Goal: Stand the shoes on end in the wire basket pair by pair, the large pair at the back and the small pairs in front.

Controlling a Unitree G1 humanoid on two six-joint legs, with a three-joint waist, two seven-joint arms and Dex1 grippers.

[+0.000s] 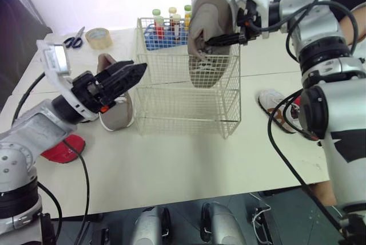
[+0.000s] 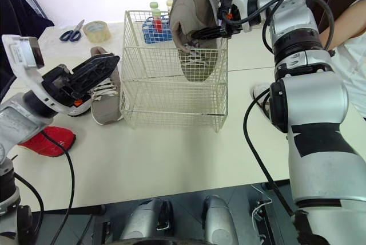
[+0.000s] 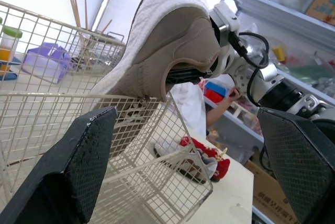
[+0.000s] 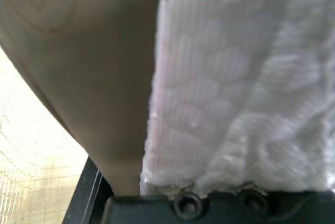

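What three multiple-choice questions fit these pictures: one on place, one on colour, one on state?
1. Relative to the wire basket, the loose beige shoe lies: A. inside; B. on the table, to its left; C. on top.
2. The leftmost shoe is: A. red; B. green; C. black.
3. The right gripper is: A. open; B. shut on the held beige shoe; C. shut on nothing.
Key: B, it lies outside the wire; A, plainly red; B, the shoe hangs from it.
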